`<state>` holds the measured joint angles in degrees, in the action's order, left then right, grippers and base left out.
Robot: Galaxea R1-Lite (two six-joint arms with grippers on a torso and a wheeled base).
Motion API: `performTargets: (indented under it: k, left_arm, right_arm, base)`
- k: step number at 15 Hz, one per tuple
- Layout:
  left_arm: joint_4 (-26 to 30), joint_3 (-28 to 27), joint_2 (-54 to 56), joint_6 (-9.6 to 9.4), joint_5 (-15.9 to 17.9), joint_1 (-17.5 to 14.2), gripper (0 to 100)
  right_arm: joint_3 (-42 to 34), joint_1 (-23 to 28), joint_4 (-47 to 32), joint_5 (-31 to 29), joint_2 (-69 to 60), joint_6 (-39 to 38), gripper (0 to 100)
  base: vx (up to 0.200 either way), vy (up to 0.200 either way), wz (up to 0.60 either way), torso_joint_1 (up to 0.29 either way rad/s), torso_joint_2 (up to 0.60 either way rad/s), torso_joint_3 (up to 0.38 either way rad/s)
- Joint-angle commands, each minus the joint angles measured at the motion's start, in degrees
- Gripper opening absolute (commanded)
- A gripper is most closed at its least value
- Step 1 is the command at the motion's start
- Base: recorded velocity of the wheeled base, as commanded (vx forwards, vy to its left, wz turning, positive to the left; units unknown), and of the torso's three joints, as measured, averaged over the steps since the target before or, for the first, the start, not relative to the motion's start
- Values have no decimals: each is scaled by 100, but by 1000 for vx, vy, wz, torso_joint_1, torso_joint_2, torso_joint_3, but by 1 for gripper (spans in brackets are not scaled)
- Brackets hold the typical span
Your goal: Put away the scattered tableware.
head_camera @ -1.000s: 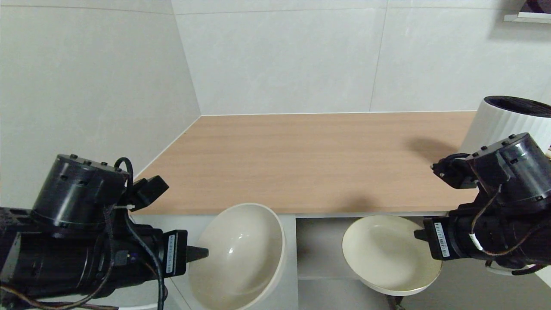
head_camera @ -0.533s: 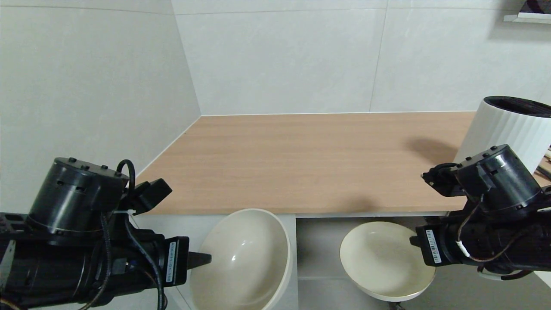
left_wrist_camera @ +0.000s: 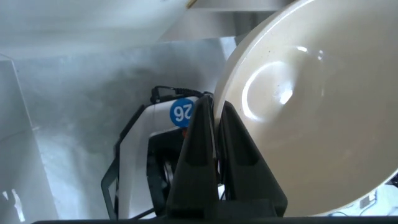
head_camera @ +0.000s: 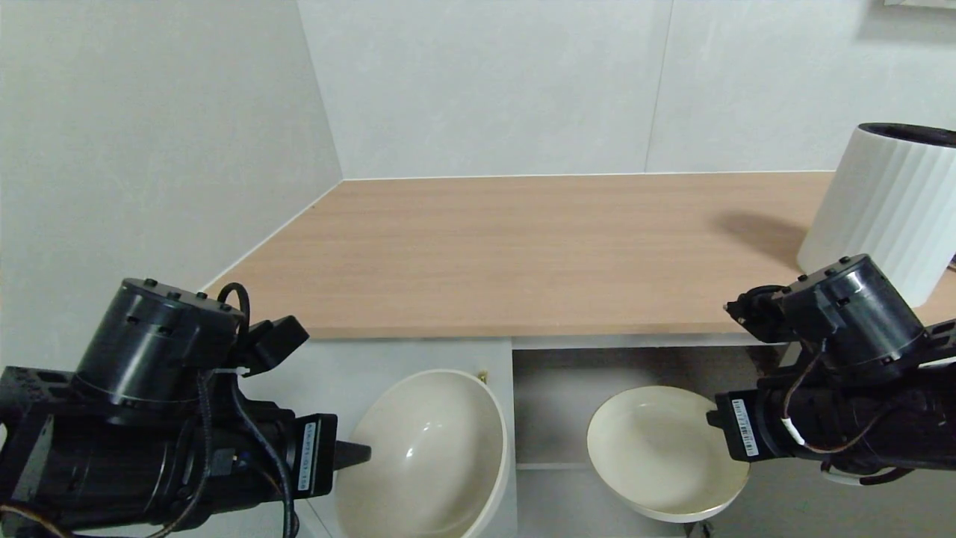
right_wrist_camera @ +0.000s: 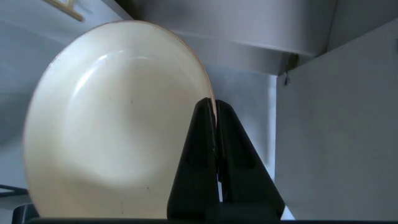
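My left gripper point(head_camera: 352, 453) is shut on the rim of a deep cream bowl point(head_camera: 426, 456), held tilted below the counter's front edge at lower left. In the left wrist view the fingers point(left_wrist_camera: 214, 134) pinch the bowl point(left_wrist_camera: 311, 106) at its rim. My right gripper point(head_camera: 721, 424) is shut on the rim of a shallower cream bowl point(head_camera: 657, 448), held tilted in front of the open cabinet recess point(head_camera: 597, 373) under the counter. The right wrist view has the fingers point(right_wrist_camera: 216, 140) clamped on that bowl point(right_wrist_camera: 118, 124) at its edge.
A wooden counter point(head_camera: 523, 254) runs along tiled walls. A tall white ribbed container point(head_camera: 889, 202) stands at its right end. A closed grey cabinet door point(head_camera: 373, 366) is left of the recess.
The head camera has moved down, so the counter sits higher in the picture. Both arms with their bowls have lowered a little, and the right bowl moved slightly left toward the recess.
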<state>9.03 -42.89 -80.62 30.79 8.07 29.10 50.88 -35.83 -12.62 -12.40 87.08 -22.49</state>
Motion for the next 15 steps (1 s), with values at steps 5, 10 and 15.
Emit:
performTargets:
  k: [5,10,15]
  left_arm:
    - [2,0,-68,6,2,-1,0]
    - [-7,-9,-139,6,-7,-1,0]
    - [-7,-9,-139,-3,-7,-1,0]
  right_arm:
    - [9,6,-4,1,29,-1,0]
    - [9,6,-4,1,64,-1,0]
    - [18,6,5,1,160,-1,0]
  base:
    - [0,0,0,-167,466,289]
    - [0,0,0,-135,462,318]
    - [0,0,0,-29,167,120]
